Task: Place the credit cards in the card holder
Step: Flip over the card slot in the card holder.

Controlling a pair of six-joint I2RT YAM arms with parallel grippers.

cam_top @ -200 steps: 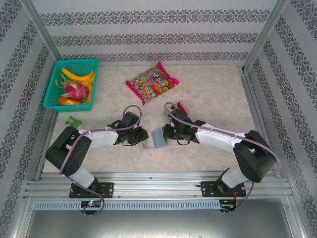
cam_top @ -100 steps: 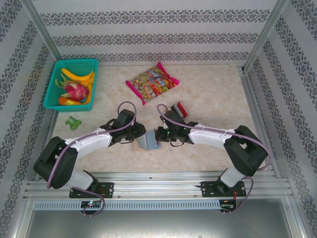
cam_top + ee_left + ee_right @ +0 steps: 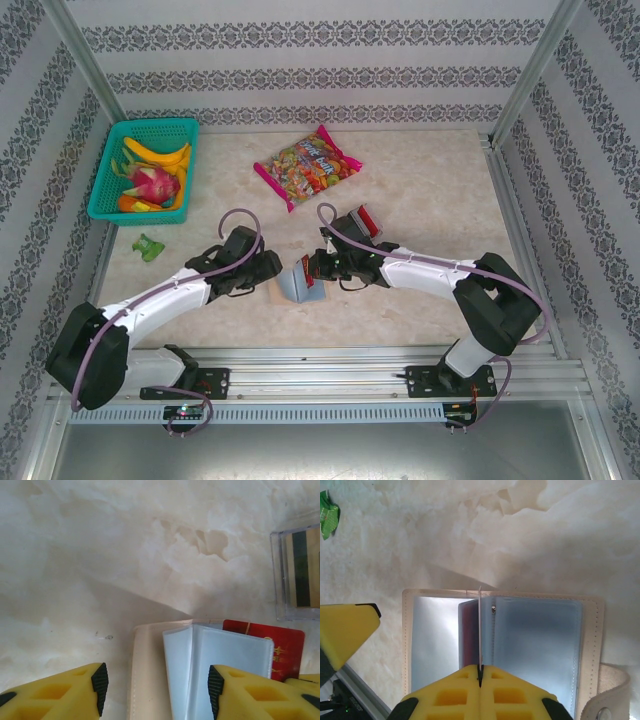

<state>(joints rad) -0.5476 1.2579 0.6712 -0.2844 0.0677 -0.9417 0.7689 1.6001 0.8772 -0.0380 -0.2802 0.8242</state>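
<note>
Thin red plastic card [image 3: 279, 644], clamped by right gripper [image 3: 480, 672], should be kept square to tan leather folding holder [image 3: 593, 630] beneath spread-open left gripper [image 3: 156, 686]

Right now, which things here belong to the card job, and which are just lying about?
Job:
holder
red card
striped card in the rack

Lying about:
candy bag
fruit basket
small green item
</note>
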